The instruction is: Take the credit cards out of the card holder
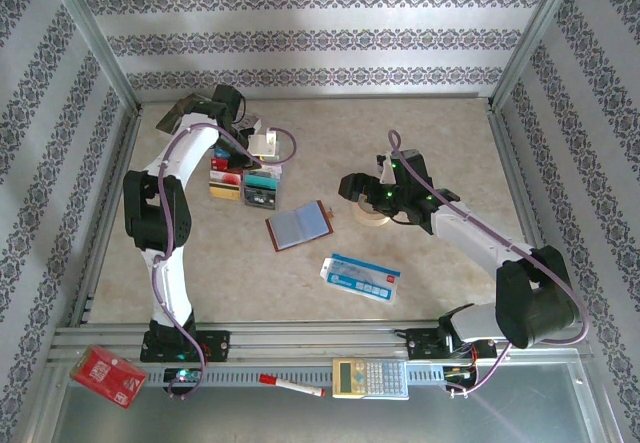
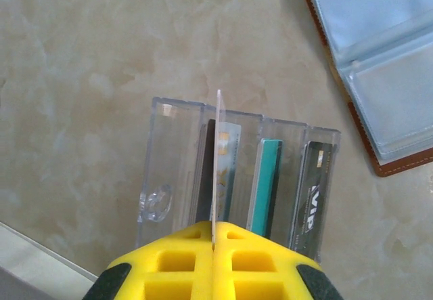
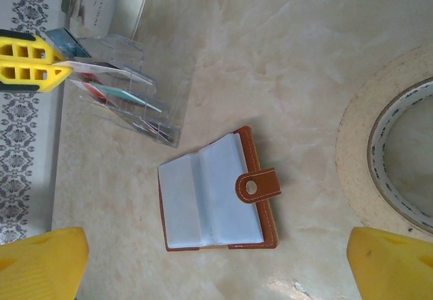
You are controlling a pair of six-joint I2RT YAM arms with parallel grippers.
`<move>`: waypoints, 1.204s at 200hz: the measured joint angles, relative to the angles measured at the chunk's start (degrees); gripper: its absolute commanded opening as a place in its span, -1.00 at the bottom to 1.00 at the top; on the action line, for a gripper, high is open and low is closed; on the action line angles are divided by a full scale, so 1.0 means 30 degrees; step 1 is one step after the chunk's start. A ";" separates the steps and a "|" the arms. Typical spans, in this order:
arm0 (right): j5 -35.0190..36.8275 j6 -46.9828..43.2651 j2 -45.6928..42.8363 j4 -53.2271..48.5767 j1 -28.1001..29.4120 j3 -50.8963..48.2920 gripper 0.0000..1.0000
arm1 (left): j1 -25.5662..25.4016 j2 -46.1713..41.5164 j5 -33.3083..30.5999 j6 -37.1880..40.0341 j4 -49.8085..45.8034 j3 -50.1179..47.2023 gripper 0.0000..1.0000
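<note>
Two grippers, two different states. Your left gripper (image 2: 213, 236) has its yellow fingers pressed together on a thin white card (image 2: 218, 144). The left wrist view sees this card edge-on. It stands upright over a clear slotted rack (image 2: 166, 151), lined up with one of the middle slots. You cannot tell whether its lower edge is already inside that slot.

Other cards stand in the rack: a pale printed card (image 2: 230, 152) just beside the held one, a teal card (image 2: 269, 178) in the next slot, and a black card (image 2: 312, 202) with silver lettering at the far end.

Your right gripper (image 3: 216, 271) is spread wide and grips nothing — its yellow fingertips (image 3: 40, 266) sit at the bottom corners of the right wrist view.

The card holder (image 1: 298, 225) lies open and flat on the table (image 1: 450, 143), near the rack but not touching it. Its grey-blue sleeves face up, and its brown snap strap is folded across one page.

A tape roll (image 3: 379, 158) lies on the table near the holder, on its strap side. A blue-and-white packet (image 1: 360, 276) lies apart from the holder — closer to the arm bases.
</note>
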 measured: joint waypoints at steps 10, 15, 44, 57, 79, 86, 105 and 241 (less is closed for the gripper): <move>0.0000 0.0000 0.0000 -0.0058 0.0000 0.0000 0.96 | 0.0000 0.0015 -0.0015 0.0000 0.0197 0.0000 -0.99; 0.0000 0.0000 0.0000 -0.0080 0.0000 0.0000 0.96 | 0.0000 0.0015 -0.0022 0.0000 0.0299 0.0000 -0.99; 0.0000 -0.0138 0.0000 -0.0408 0.0000 0.0036 0.96 | 0.0000 0.0015 -0.0189 0.0080 0.1042 0.0000 -0.99; 0.0000 -0.0219 0.0000 -0.0663 0.0000 0.0182 0.96 | 0.0000 0.0015 -0.0291 0.0146 0.1224 0.0000 -0.97; 0.0000 -0.0342 -0.0007 -0.0816 0.0000 0.0430 0.97 | 0.0000 0.0015 -0.0437 0.0211 0.1384 -0.0007 -0.95; 0.0000 -0.0379 -0.0007 -0.0823 0.0000 0.0481 0.96 | 0.0000 0.0015 -0.0459 0.0211 0.1421 -0.0015 -0.94; 0.0000 -0.0503 -0.0007 -0.0882 0.0000 0.0495 0.96 | 0.0000 0.0029 -0.0554 0.0211 0.1508 -0.0036 -0.90; 0.0007 -0.0576 -0.0051 -0.1173 -0.0248 0.0495 0.95 | 0.0000 0.0066 -0.0969 -0.0226 0.2113 -0.0262 -0.62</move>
